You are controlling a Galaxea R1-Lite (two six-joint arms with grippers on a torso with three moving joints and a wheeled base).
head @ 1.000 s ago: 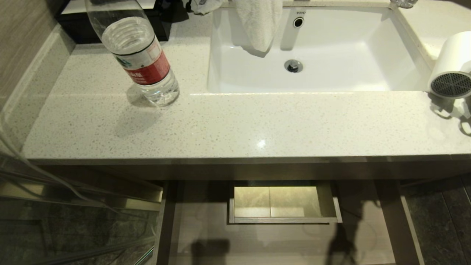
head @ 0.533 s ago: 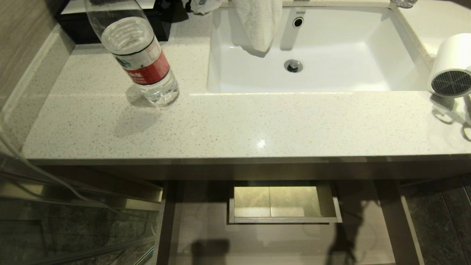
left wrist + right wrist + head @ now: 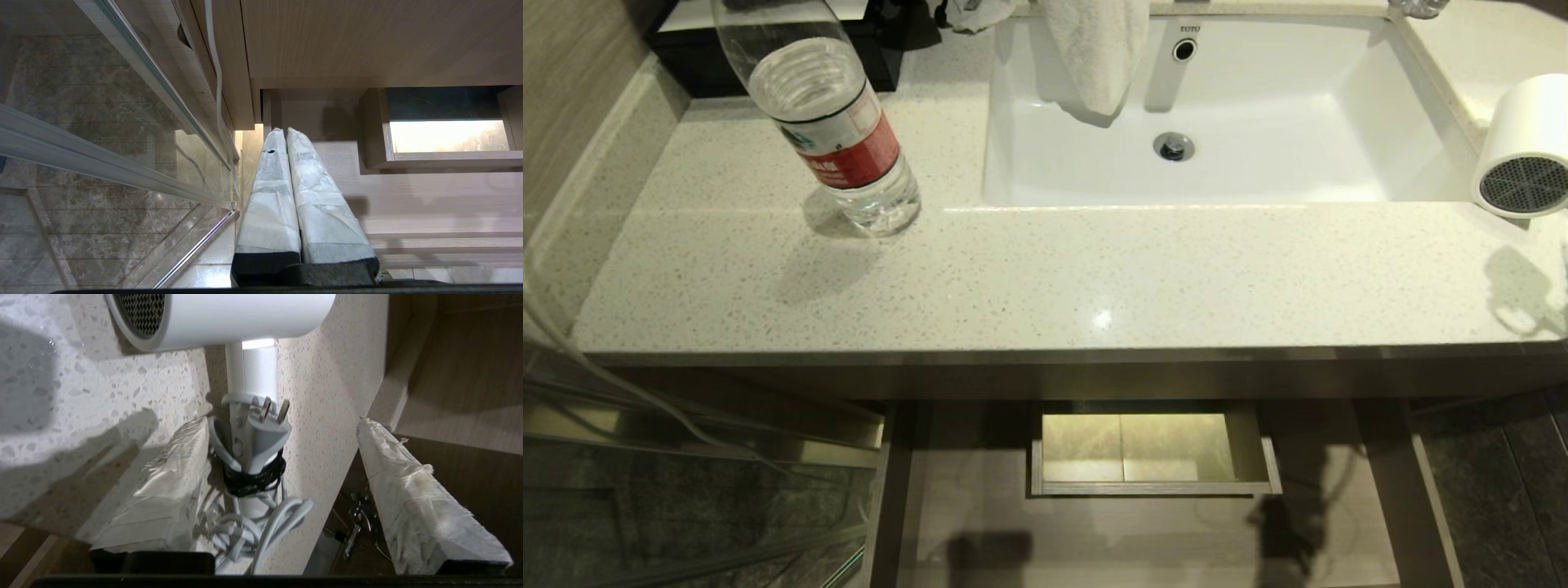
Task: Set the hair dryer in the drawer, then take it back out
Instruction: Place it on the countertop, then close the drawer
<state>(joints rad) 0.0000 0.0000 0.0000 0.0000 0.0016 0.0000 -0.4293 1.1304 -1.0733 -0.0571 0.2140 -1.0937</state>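
On the countertop's (image 3: pixel 1045 269) right edge, the hair dryer (image 3: pixel 1523 147) lies free; right gripper (image 3: pixel 282 486) spread around its handle; left gripper (image 3: pixel 286 134) pressed together beside the drawer (image 3: pixel 980 514)

The one word I can read plainly is "TOTO", in small dark capitals on the white back wall of the sink (image 3: pixel 1339 98), just above the round overflow hole (image 3: pixel 1185 50).

The water bottle (image 3: pixel 837 122) standing on my bench (image 3: pixel 1045 278) wears a red and white label (image 3: pixel 845 151). White lettering runs across the red band, but only broken strokes show, and I cannot make a word of them. A small green mark sits at the label's upper edge; I cannot read that either.

My wrist views show no writing: nothing legible on the hair dryer (image 3: pixel 229 314) or its plug (image 3: pixel 263 437).
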